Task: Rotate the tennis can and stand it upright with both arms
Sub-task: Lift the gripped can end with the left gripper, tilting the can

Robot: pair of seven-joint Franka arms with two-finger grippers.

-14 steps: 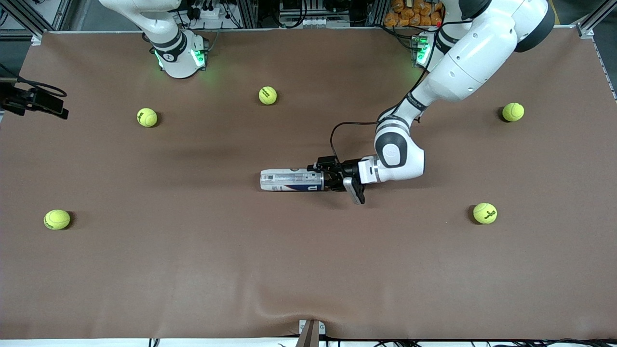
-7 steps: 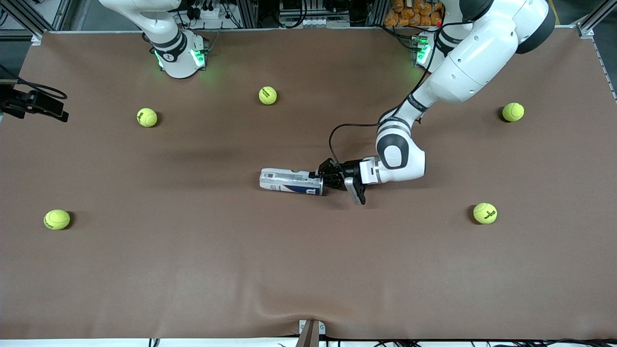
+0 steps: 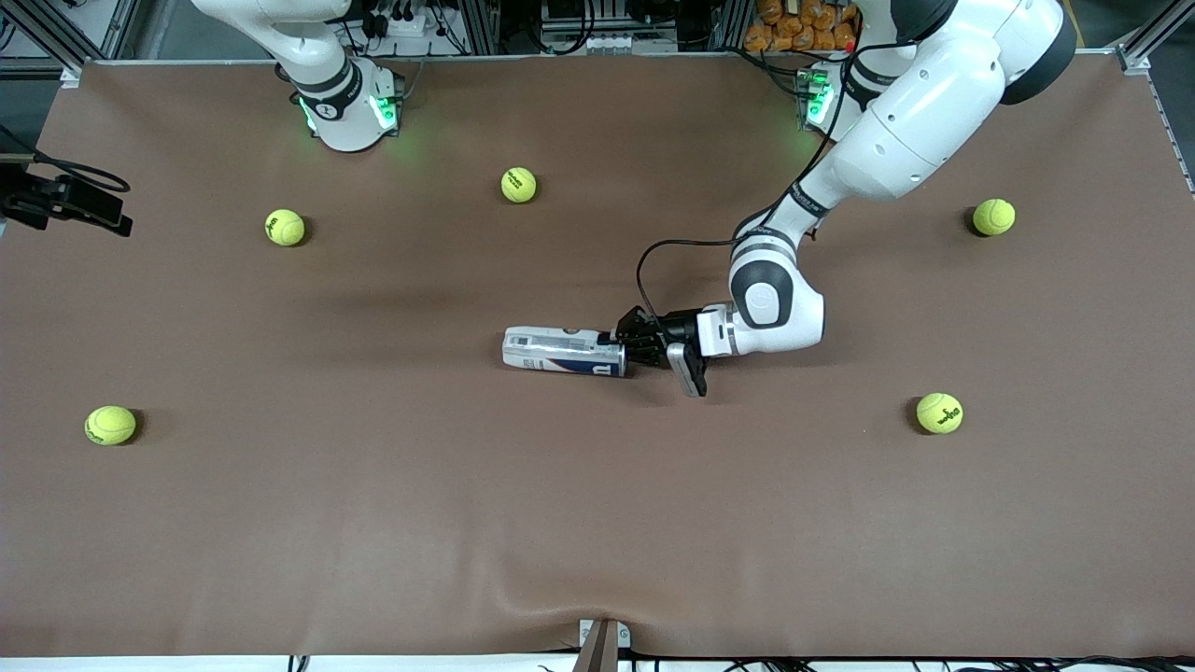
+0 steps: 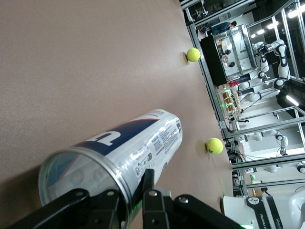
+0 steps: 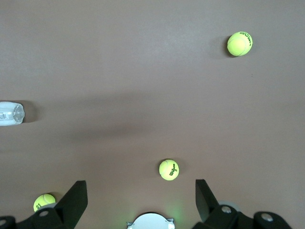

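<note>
The tennis can point(image 3: 560, 351) lies on its side near the middle of the brown table, with its white and dark-blue label showing. Its silver-rimmed end points toward the left arm's end of the table. My left gripper point(image 3: 624, 348) is low at that end and shut on the rim. In the left wrist view the can point(image 4: 138, 143) fills the foreground and its rim sits between the fingers of the left gripper point(image 4: 126, 191). My right gripper point(image 5: 140, 188) is open and empty, held high over the right arm's end of the table. The can's other end point(image 5: 9, 113) shows in the right wrist view.
Several yellow-green tennis balls lie scattered on the table: one point(image 3: 518, 184) near the right arm's base, one point(image 3: 285, 227) beside it, one point(image 3: 939, 413) toward the left arm's end. A black device with a cable point(image 3: 65, 201) shows at the table's edge.
The left gripper has closed on the can's rim. The gripped end has swung slightly nearer to the front camera, so the can lies a little slanted. The right arm waits.
</note>
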